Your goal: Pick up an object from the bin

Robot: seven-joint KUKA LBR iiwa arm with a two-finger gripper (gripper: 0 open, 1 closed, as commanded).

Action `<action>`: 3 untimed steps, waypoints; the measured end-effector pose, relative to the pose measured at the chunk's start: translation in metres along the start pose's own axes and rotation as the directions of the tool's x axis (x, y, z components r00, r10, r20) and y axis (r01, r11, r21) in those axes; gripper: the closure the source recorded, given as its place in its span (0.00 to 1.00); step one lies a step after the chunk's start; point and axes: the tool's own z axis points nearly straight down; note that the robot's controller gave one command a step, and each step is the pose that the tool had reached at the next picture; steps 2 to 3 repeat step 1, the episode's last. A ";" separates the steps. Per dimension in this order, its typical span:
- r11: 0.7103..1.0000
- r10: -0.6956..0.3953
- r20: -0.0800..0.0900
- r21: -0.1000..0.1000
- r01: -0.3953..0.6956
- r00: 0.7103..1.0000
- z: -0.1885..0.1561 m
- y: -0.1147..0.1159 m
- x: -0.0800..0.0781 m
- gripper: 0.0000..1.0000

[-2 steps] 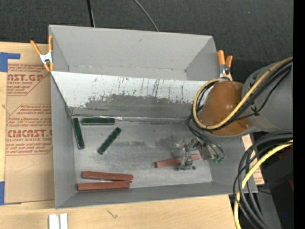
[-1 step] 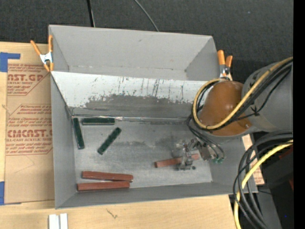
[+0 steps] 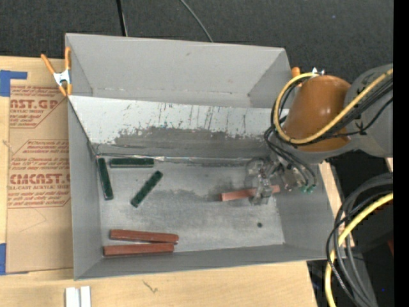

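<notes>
My gripper (image 3: 262, 185) is low at the right side of the bin floor. A short reddish-brown bar (image 3: 238, 196) lies flat there, its right end running in under the fingers. Whether the fingers close on the bar cannot be made out. To the left, a dark green stick (image 3: 146, 188) lies slanted on the floor, well away from the gripper.
Two long reddish-brown bars (image 3: 142, 243) lie side by side near the bin's front left. Two more dark green sticks sit at the left: one upright (image 3: 105, 178), one level (image 3: 131, 162) along the back wall. The arm's orange cover hangs over the right rim.
</notes>
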 end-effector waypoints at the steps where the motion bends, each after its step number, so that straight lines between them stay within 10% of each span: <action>1: 1.000 -0.019 0.007 0.002 0.019 1.000 -0.127 0.013 0.005 1.00; 3: 1.000 -0.019 0.007 0.002 0.019 1.000 -0.127 0.013 0.005 1.00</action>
